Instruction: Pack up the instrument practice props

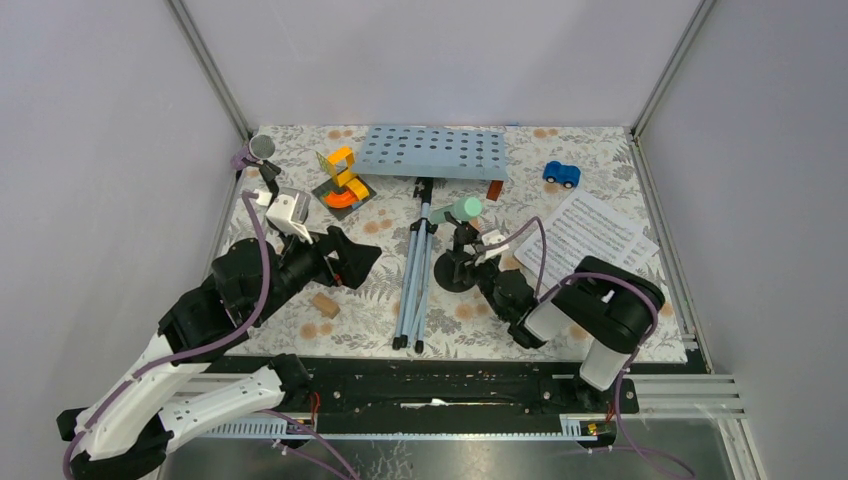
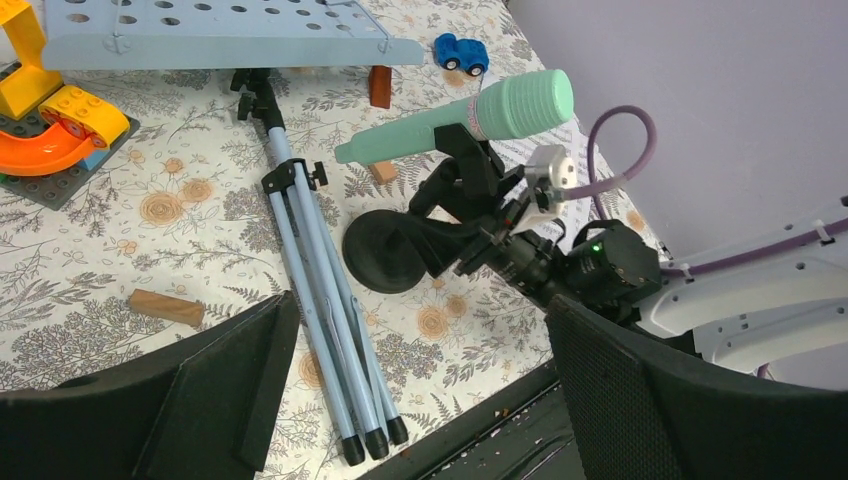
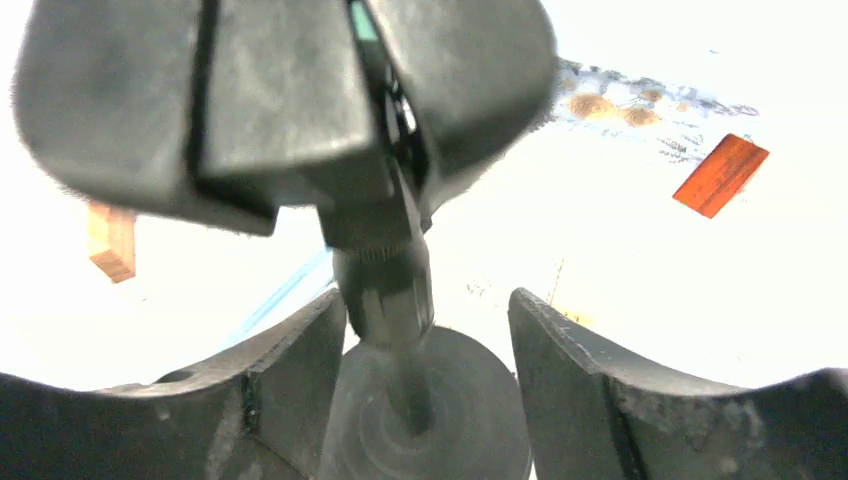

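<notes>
- Right claw (image 1: 487,268), jaws parted, is straddling the mic holder (image 1: 458,272) at centre frame, green microphone (image 1: 455,210) sitting on it.
- Left claw (image 1: 350,258) is hanging wide open.
- Next, likely: opening further and backing away from the holder.

Table cover (image 1: 380,300): floral print, matt; cloth or paper, cannot tell which.
Pale blue perforated music rack (image 1: 435,152): smooth, matt, painted look.
Its tripod legs (image 2: 330,310): slim smooth tubes, slight sheen, black end caps.
Mint-green toy microphone (image 2: 470,120): plastic, satin finish, head finely ribbed.
Black round-based mic holder (image 2: 385,262): matt black plastic.
Purple toy microphone (image 1: 255,150): finish too small to judge.
White sheet-music pages (image 1: 590,232): paper, matt.
Small brown block (image 2: 166,307): bare wood, matt.
Small blue toy car (image 2: 461,53) and yellow-orange toy bricks (image 2: 60,120): glossy moulded plastic.
Left gripper (image 2: 420,305): fingers (image 2: 620,400) matt black, inner face finely dimpled.
</notes>
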Robot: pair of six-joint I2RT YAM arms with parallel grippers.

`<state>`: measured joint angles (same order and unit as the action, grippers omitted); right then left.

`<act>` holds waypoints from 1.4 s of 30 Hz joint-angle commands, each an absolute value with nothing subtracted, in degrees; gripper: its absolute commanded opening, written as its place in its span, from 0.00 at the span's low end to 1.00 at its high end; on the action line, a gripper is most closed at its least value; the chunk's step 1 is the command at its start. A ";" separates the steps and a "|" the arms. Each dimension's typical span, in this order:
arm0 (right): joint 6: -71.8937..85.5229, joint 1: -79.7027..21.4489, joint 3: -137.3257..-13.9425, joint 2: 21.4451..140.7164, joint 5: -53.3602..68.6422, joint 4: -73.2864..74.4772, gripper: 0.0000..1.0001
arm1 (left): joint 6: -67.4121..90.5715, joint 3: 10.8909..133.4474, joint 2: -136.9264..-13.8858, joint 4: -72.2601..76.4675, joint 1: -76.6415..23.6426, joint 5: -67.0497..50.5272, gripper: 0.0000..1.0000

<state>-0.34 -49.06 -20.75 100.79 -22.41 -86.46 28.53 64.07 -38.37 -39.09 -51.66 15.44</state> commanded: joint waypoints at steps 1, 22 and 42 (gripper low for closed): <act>2.11 -48.79 -15.83 94.73 -18.62 -96.27 0.73 | 27.93 63.86 -39.13 -36.69 -51.61 16.00 0.99; 2.62 -48.85 -6.22 47.21 0.69 -54.60 0.88 | -6.44 39.49 -48.56 19.22 -51.59 -2.96 0.99; 0.26 -48.79 -8.05 27.57 -2.39 -35.10 0.89 | -25.39 39.54 -69.77 46.07 -51.64 -10.54 0.97</act>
